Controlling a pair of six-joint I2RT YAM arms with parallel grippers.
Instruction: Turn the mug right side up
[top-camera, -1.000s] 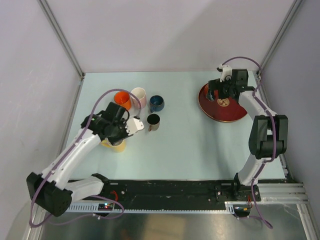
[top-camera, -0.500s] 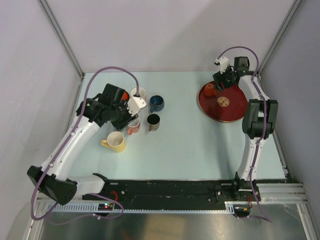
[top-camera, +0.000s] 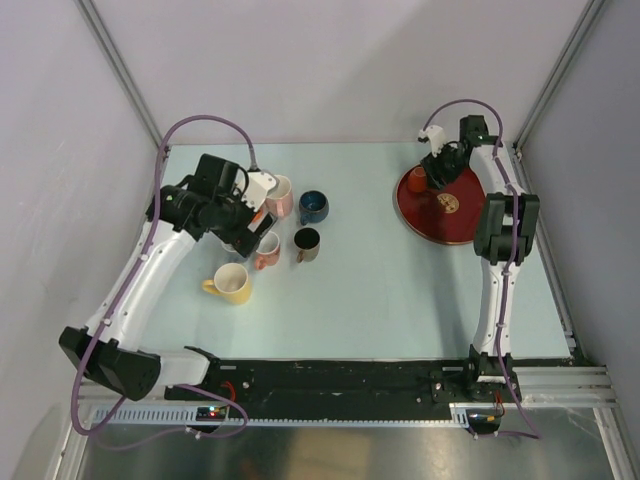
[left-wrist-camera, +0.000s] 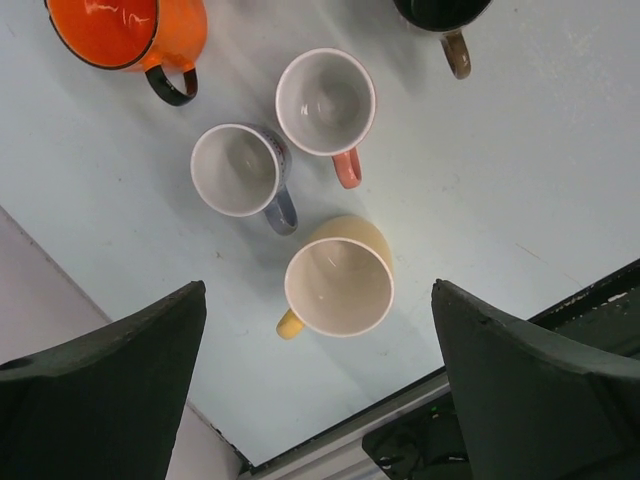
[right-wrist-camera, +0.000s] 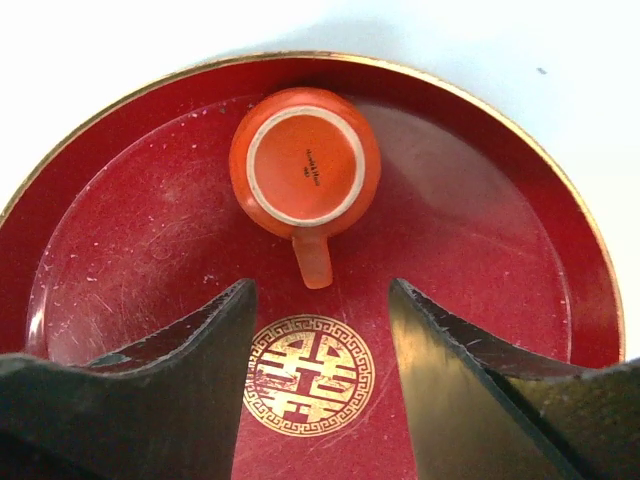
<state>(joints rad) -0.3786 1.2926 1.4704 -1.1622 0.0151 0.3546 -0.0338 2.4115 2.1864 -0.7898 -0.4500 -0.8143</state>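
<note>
Step in hand: approach for the grasp. Orange mug (right-wrist-camera: 305, 165) sits base-up on red tray (right-wrist-camera: 480, 230) near the table's far right corner. Right pincer (right-wrist-camera: 320, 300) hovers over it, released, nothing between its fingers. Left pincer (left-wrist-camera: 318, 290) is released wide above the upright mugs (left-wrist-camera: 325, 100), far left. Next move likely: descend, clench on handle, lift, invert, set down

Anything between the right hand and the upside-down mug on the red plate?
Nothing in the way: the right wrist view shows only bare red plate between the right hand and the upside-down mug, its handle pointing toward the hand.
</note>
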